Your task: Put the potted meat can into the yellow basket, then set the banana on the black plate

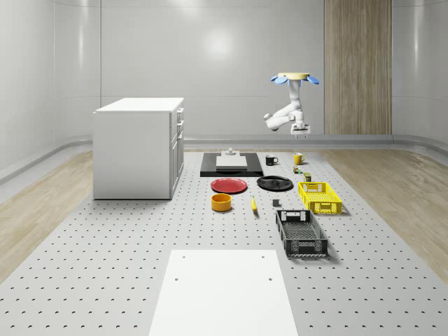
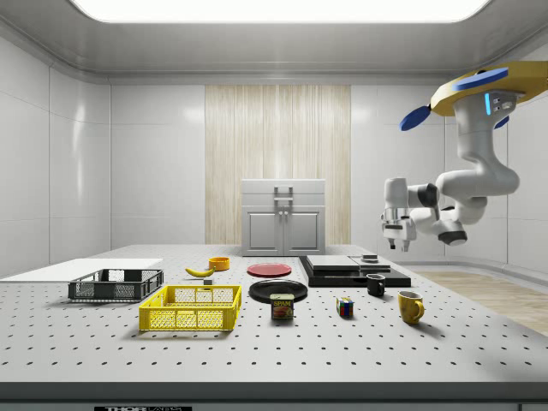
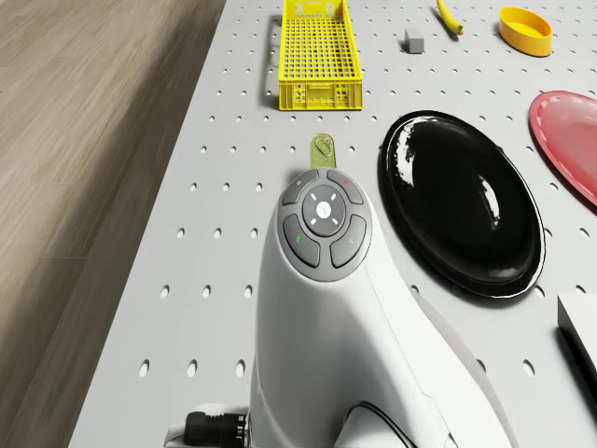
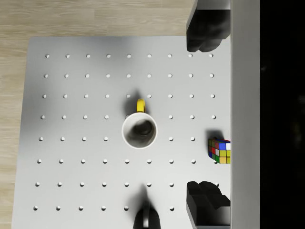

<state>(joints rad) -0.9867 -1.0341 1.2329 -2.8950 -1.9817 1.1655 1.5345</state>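
The potted meat can (image 2: 282, 306) stands upright on the table between the yellow basket (image 2: 192, 308) and a Rubik's cube (image 2: 344, 307). In the drone view the can (image 3: 323, 151) peeks out past the arm, near the basket (image 3: 317, 51) and the black plate (image 3: 462, 205). The banana (image 1: 253, 204) lies by the orange bowl (image 1: 221, 201). My drone (image 1: 294, 77) hovers high over the table's far right part. My gripper (image 1: 299, 130) hangs open and empty, pointing down, well above the yellow mug (image 4: 139, 130); both fingers (image 4: 205, 28) stand wide apart.
A black mug (image 1: 271, 160) stands by a dark slab (image 1: 231, 165) holding a grey block. A red plate (image 1: 229, 185) lies beside the black plate. A black basket (image 1: 301, 232) sits nearer the front, a white cabinet (image 1: 140, 147) at the left, a white sheet (image 1: 222, 290) in front.
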